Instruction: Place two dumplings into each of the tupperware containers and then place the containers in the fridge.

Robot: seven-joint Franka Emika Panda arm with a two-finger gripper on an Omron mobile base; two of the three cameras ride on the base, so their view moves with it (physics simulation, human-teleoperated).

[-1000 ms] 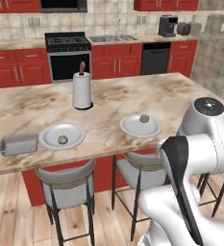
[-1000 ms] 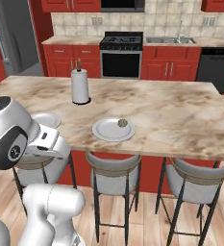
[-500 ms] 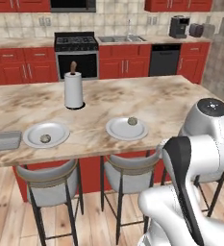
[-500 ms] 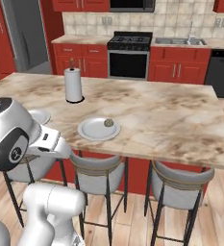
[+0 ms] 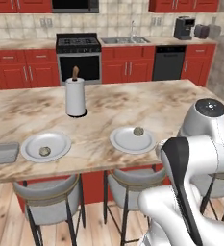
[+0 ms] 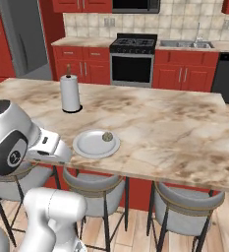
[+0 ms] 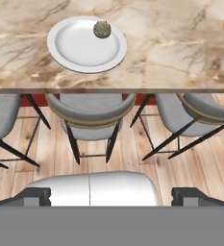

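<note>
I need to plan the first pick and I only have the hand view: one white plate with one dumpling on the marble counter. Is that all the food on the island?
Observer: No. The left base view shows a second plate further left, with its own dumpling.
Operator: Any container near it?
Observer: Yes, one grey tupperware container sits at the counter's left end, just beside that second plate.
Operator: Anything standing on the counter I might hit?
Observer: A paper towel roll stands upright behind the two plates, toward the stove side.
Operator: And the plate I see?
Observer: It is the right-hand plate; its dumpling lies near the far rim.
</note>
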